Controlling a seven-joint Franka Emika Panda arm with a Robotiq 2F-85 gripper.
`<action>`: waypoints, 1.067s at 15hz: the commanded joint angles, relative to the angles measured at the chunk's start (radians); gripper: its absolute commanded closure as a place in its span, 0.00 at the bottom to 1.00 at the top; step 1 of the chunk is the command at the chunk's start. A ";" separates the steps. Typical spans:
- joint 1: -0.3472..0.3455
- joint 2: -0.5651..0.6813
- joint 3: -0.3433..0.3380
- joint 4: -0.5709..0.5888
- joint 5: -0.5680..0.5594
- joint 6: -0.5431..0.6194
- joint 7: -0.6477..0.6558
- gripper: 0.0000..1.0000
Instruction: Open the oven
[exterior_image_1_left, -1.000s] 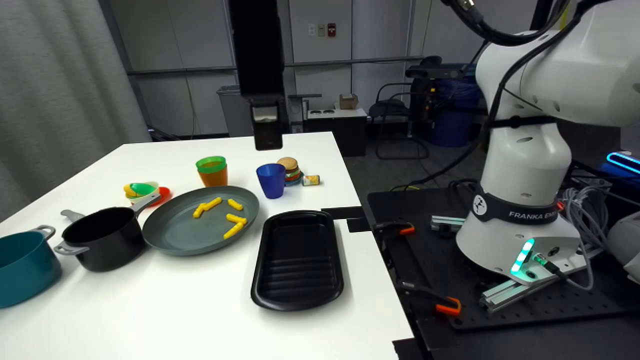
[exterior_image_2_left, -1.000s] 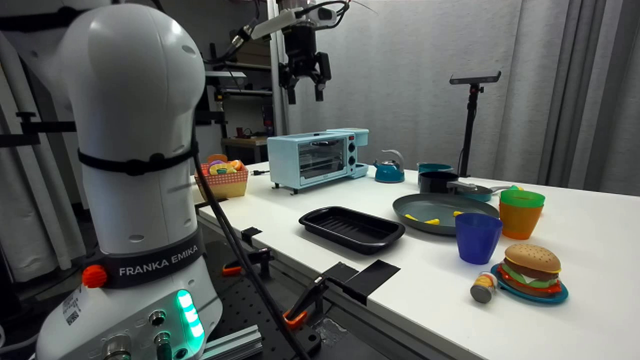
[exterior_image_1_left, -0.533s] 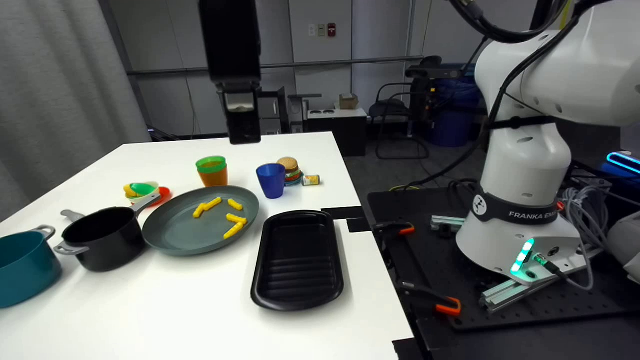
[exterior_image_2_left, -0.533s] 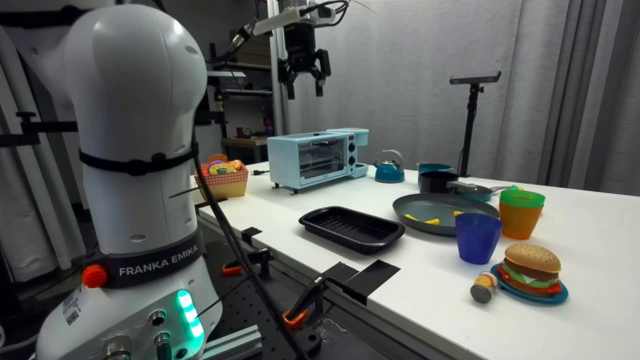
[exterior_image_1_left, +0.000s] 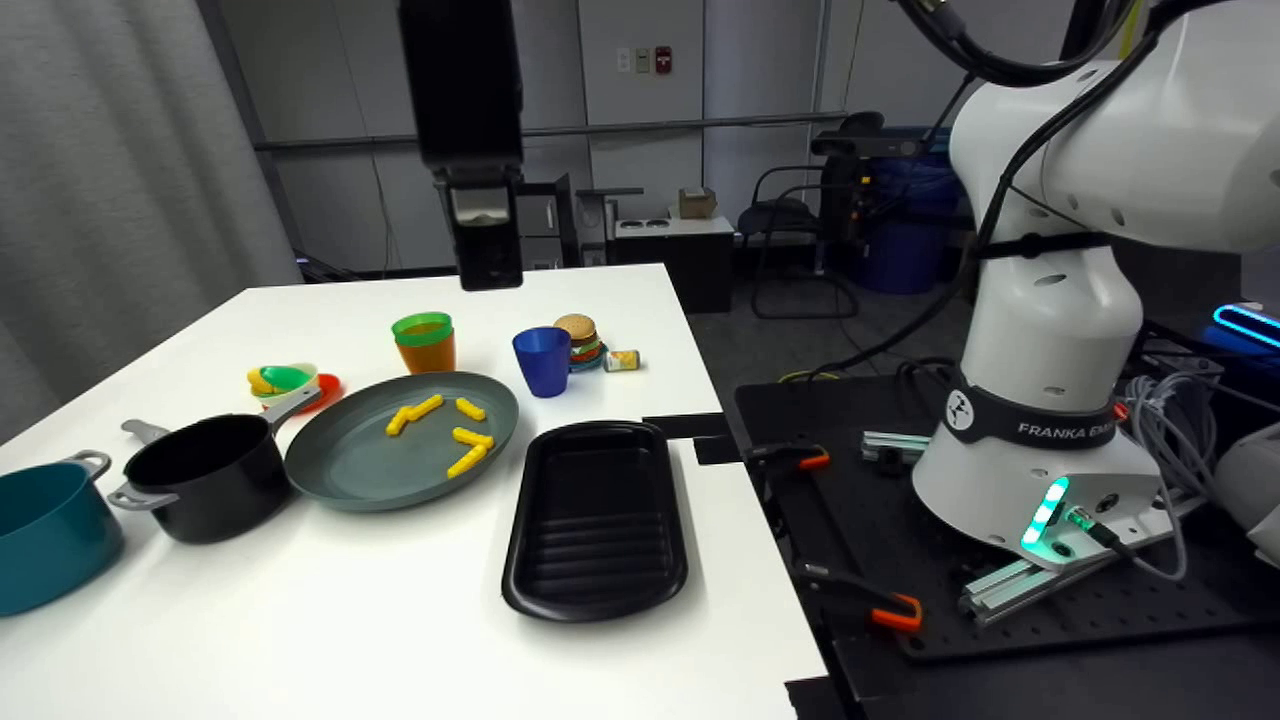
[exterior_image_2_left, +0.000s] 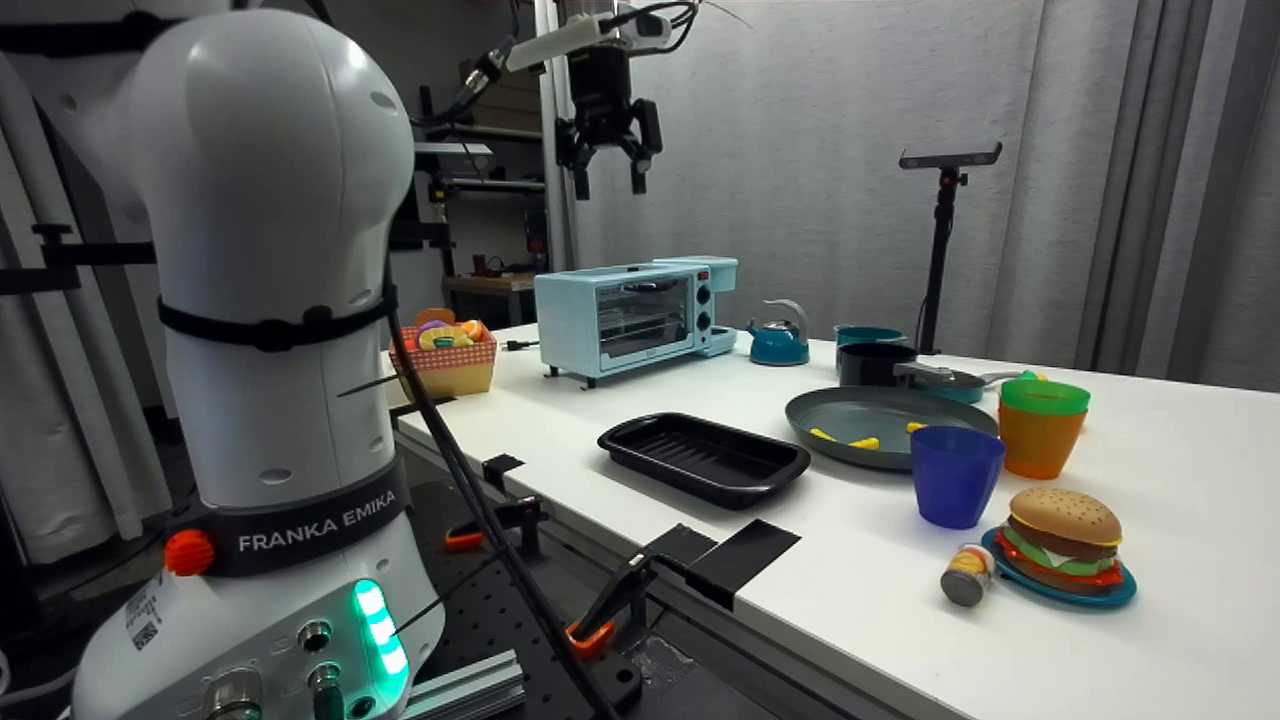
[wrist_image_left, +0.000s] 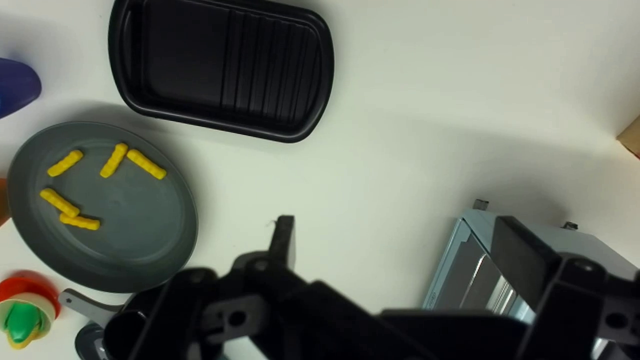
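The end effector (exterior_image_2_left: 610, 188) hangs higher than the oven (exterior_image_2_left: 638, 316), its fingers (wrist_image_left: 525, 262) wide apart around bare air.

The arm (exterior_image_2_left: 270, 200) is white, its cables (exterior_image_1_left: 1015, 78) and pincer (exterior_image_2_left: 610, 186) black

- white tabletop (exterior_image_1_left: 300, 620) nearly blown out in an exterior view, back wall (exterior_image_1_left: 340, 90) way dimmer
- bright highlight up top on the robot arm (exterior_image_2_left: 270, 180)
- wrist view: soft shadows by the toaster oven (wrist_image_left: 465, 270), gripper (wrist_image_left: 395, 220) kinda blurry
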 joint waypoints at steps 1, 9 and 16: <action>0.016 0.025 -0.017 0.001 0.006 0.005 -0.009 0.00; 0.009 0.169 -0.015 0.068 -0.012 0.047 -0.009 0.00; 0.007 0.298 -0.013 0.160 -0.020 0.111 0.042 0.00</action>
